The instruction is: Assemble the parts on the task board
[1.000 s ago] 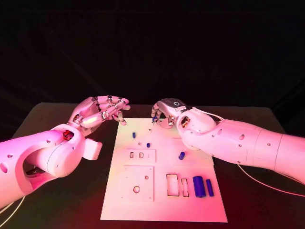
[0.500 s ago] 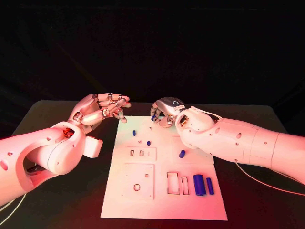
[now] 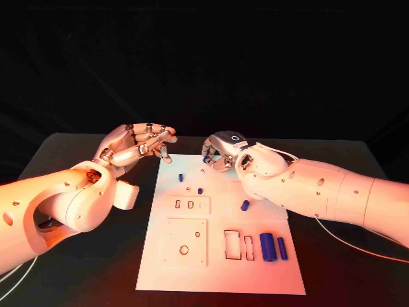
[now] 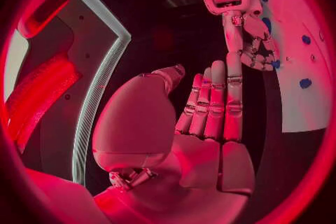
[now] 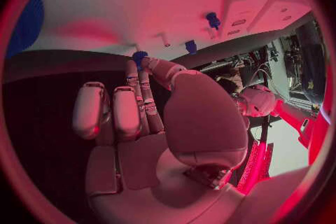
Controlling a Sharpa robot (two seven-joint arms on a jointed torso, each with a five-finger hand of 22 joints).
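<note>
The table carried the board, which lay as it had a second before, reaching from the table's middle toward its near edge. The left hand hung above the table just off the board's far left corner, at the same height as a second earlier; its fingers were bunched loosely together with nothing in them, and the left wrist view showed them straight and side by side. The right hand stayed over the board's far edge, fingers curled downward; the right wrist view showed a small blue part pinched at its fingertips, just above the board's far edge. The other parts had not moved: two blue cylinders lay side by side near the board's near right corner, one short peg lay near the right edge at mid-board, and two small pegs stood near the far left corner.
</note>
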